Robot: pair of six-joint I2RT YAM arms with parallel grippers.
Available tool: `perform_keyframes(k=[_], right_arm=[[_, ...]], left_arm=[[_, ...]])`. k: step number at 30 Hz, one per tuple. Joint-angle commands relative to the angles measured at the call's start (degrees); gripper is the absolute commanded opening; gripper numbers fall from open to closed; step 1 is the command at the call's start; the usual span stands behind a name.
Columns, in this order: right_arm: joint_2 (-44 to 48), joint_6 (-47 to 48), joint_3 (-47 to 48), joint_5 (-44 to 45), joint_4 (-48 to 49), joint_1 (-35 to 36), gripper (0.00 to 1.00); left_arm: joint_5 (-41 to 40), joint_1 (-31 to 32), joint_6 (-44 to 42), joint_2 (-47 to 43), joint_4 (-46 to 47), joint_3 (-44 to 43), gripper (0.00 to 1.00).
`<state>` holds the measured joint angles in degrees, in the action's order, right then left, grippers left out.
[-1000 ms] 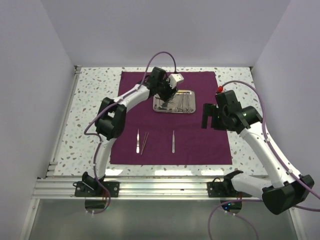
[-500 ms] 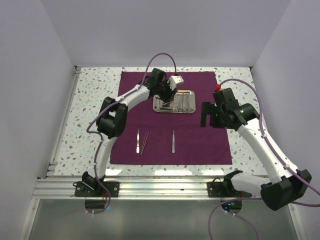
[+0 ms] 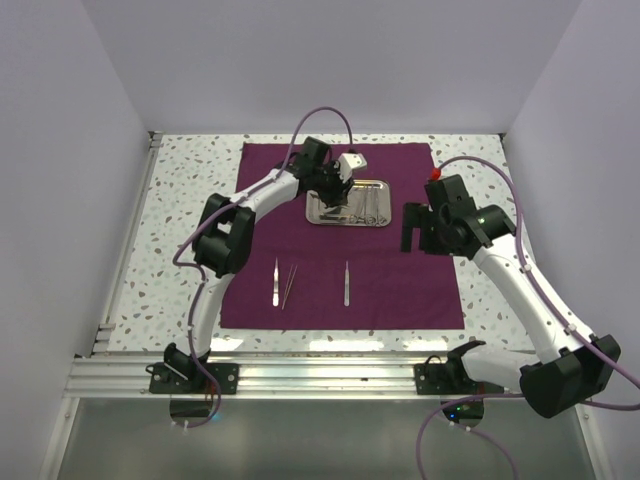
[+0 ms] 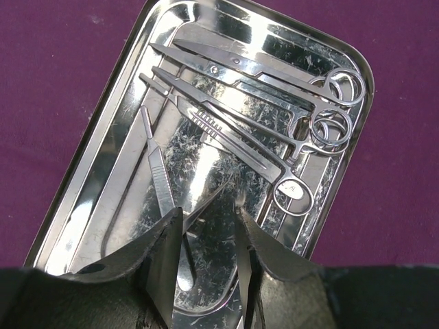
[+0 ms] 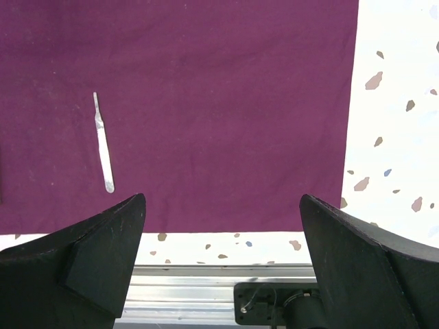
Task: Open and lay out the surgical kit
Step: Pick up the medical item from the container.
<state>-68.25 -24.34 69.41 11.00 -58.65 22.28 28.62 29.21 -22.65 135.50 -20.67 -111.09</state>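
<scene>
Holding scissors (image 4: 255, 67) and forceps (image 4: 230, 133): steel tray (image 4: 95, 145)

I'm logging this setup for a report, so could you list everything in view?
cloth: one, dark purple, spread flat on the table.
tray: one, shiny steel, on the cloth's far half.
instruments in the tray: at least four, silver, three with ring handles.
laid-out instruments: three, silver, on the cloth's near half.
table: one, white speckled, under the cloth.
rail: one, silver, along the near edge.
left claw: one, black, open, low over the tray.
right claw: one, black, wide open, above the cloth's right side.
</scene>
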Motion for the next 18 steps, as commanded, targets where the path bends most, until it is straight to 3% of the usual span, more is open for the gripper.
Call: perform_keyframes(k=[1, 11, 17, 18], right_arm=[[0.48, 0.96, -0.15, 0.86, 1.88, -0.57, 0.98], [0.84, 1.4, -0.24, 0.51, 2.14, -1.19, 0.98], [0.57, 1.4, -0.32, -0.02, 2.14, -1.45, 0.98], [0.49, 1.4, -0.32, -0.11, 2.14, -1.45, 0.98]], left_arm=[[0.38, -0.47, -1.34, 0.11, 0.62, -0.01, 0.4], [-2.6, 0.85, 0.33, 3.89, 2.74, -0.8, 0.36], [-4.36, 1.29, 1.38, 4.51, 3.88, -1.06, 0.24], [-4.62, 1.29, 1.99, 4.42, 4.4, -1.32, 0.17]])
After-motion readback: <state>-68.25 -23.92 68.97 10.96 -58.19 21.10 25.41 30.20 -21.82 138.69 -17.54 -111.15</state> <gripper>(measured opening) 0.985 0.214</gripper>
